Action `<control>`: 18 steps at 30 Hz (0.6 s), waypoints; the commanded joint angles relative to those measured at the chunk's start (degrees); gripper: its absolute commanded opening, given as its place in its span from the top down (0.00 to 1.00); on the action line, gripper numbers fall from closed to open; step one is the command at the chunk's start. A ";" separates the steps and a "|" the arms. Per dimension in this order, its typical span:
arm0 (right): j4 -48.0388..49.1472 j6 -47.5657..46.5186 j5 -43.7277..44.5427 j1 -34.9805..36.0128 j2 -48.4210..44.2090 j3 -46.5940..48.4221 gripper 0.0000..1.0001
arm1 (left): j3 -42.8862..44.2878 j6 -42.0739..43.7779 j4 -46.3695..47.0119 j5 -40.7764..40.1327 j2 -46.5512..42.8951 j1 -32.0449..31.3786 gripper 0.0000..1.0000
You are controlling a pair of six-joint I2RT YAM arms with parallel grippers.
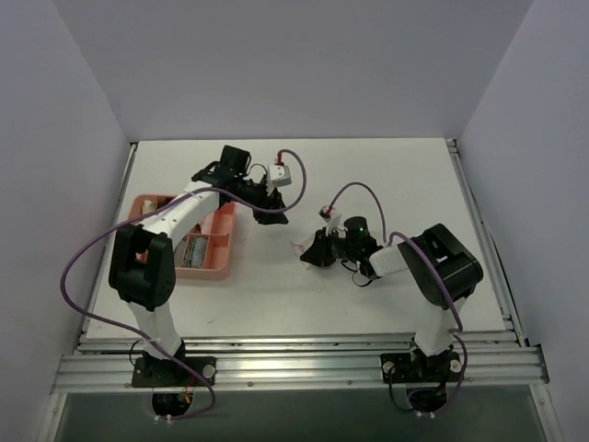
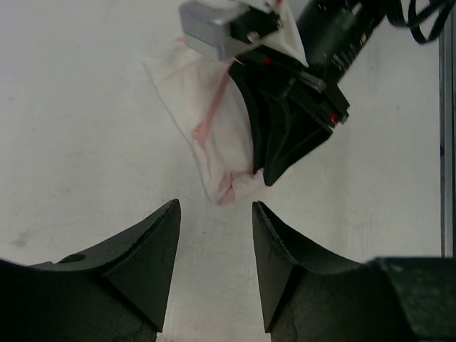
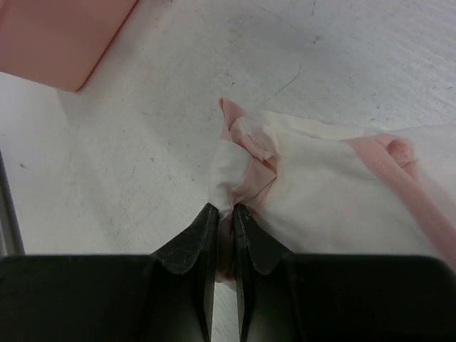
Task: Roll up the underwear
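1. Finding the underwear (image 1: pixel 298 246) lying on the desk (image 1: pixel 396 184) near the middle of the top view, just left of the right fingers (image 1: pixel 309 257).
2. Pinching a bunched corner of the white cloth between those right fingers, which are pressing almost together with only gathered fabric between the tips, at the lower centre of the right wrist view.
3. Spreading the rest of the garment out to the right of that pinch, mostly flat on the desk, with a pink-red band running toward the right edge of the frame.
4. Holding the left fingers (image 1: pixel 278 217) wide apart and gripping nothing, slightly above and left of the garment in the top view.
5. Showing, in the left wrist view, the underwear as a folded strip slanting from upper left to centre, its lower end sitting just above the gap between the two left tips and apart from both.
6. Reaching into that same view from the upper right, the right fingers lying over the right side of the strip.
7. Keeping a pink tray (image 1: pixel 204 273) at the left of the top view, well apart from the garment, under the left arm (image 1: pixel 175 216).
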 commanded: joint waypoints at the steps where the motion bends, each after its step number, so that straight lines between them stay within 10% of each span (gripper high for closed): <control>1: 4.25 6.39 -2.87 -0.32 2.28 -3.29 1.00 | 4.82 16.17 -13.23 -1.16 2.82 -3.72 0.46; 18: 12.68 13.42 -9.56 -3.40 5.70 -6.02 1.00 | 19.25 36.83 -36.99 1.83 20.32 -9.44 0.44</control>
